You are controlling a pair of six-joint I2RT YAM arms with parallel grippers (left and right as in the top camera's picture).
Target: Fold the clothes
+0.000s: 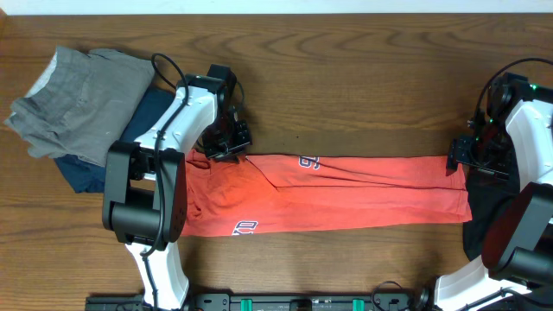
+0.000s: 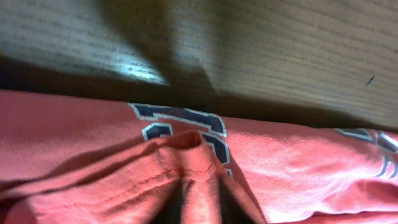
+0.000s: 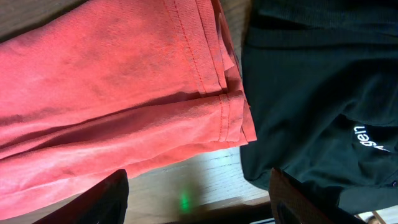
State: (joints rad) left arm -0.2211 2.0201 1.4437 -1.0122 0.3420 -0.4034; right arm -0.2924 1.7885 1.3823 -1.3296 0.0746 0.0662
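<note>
Overhead view was evenly lit and sharp; left wrist view was dim and soft, a dark shadow crossing the surface (image 2: 280, 50)

Overhead looks straight down; both wrist views closely share the T-shirt (image 1: 346, 194).

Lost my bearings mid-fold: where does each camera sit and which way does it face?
Overhead: above the table, straight down; left arm, right arm, coral-red cloth T-shirt between them.
Left wrist: low, along the shirt's lettering; own fingers unclear.
Right wrist: down on shirt hem and black cloth garment; both fingertips show.
All three share the shirt.
</note>
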